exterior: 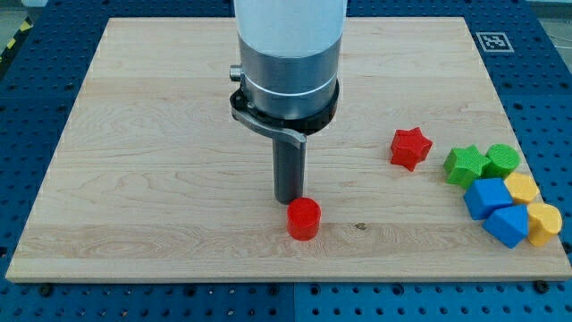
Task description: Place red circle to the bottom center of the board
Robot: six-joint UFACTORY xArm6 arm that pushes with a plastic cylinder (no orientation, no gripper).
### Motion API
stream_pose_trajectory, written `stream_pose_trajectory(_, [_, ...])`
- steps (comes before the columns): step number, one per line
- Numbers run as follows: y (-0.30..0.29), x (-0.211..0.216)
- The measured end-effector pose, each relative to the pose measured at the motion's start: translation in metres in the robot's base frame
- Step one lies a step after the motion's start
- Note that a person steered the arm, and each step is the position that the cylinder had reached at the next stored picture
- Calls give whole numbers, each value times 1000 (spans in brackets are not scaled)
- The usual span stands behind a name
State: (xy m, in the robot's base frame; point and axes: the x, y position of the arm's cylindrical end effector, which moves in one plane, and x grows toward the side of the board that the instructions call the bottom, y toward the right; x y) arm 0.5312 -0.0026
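Note:
The red circle (303,218), a short red cylinder, stands on the wooden board (161,134) near the middle of its bottom part. My tip (287,199) is just above and slightly left of the red circle, touching or almost touching its upper edge. The rod rises into the wide grey arm body that hides the board's middle behind it.
A red star (410,148) lies at the right. Further right is a cluster near the board's right edge: a green star-like block (465,165), a green cylinder (502,160), two blue blocks (488,196) (507,224) and two yellow blocks (522,188) (544,223).

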Motion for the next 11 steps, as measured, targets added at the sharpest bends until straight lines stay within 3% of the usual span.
stream_pose_trajectory(4, [16, 9])
stream_pose_trajectory(5, [16, -20])
stream_pose_trajectory(11, [33, -83])
